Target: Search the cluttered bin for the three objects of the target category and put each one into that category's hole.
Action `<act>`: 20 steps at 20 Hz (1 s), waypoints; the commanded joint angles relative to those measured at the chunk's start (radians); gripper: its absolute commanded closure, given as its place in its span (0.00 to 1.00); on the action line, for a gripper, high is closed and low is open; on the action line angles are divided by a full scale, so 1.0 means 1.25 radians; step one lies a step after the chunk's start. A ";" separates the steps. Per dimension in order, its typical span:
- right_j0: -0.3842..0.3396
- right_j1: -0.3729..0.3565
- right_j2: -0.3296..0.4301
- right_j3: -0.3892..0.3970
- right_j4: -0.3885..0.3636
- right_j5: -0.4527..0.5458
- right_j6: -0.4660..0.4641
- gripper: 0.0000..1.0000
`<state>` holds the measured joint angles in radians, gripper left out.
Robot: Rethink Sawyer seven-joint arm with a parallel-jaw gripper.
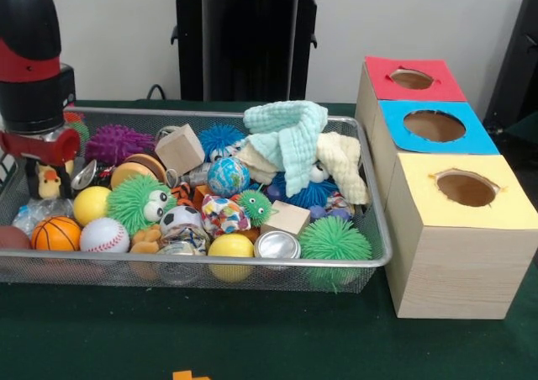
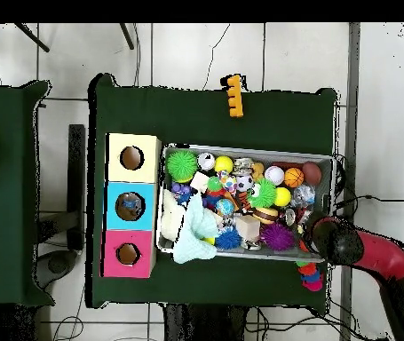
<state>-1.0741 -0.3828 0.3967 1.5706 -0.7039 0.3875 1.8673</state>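
Note:
A wire mesh bin [image 1: 374, 229] [image 2: 249, 149] is heaped with toys. Among them are a yellow ball [image 1: 91, 204], a baseball [image 1: 104, 235], a basketball [image 1: 55, 233], a globe ball [image 1: 228, 176], a green spiky toy with eyes [image 1: 139, 200], another green spiky ball [image 1: 335, 240], wooden blocks [image 1: 179, 149], a metal can [image 1: 277, 245] and a mint cloth [image 1: 290, 140]. My gripper [image 1: 34, 168] hangs low over the bin's left end in the front view, partly hidden by clutter. In the overhead view the arm's wrist [image 2: 329, 238] covers it. Nothing shows in its hold.
Beside the bin stand three wooden boxes with holes: red top [image 1: 412, 79] [image 2: 129, 254], blue top [image 1: 435, 126] [image 2: 130, 206], yellow top [image 1: 465, 188] [image 2: 132, 158]. Something lies inside the blue hole in the overhead view. An orange piece [image 2: 233, 95] lies on the green cloth.

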 commanded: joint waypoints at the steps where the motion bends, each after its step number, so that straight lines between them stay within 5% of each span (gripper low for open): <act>1: -0.044 0.148 0.212 -0.062 0.028 0.124 -0.297 0.00; 7: -0.060 0.126 0.248 -0.076 0.027 0.195 -0.331 0.00; 12: -0.107 0.206 0.328 -0.123 0.053 0.228 -0.412 0.00; 20: -0.114 0.212 0.338 -0.148 0.096 0.261 -0.347 0.00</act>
<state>-1.2615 -0.2525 0.6733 1.4815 -0.6350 0.7066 1.7020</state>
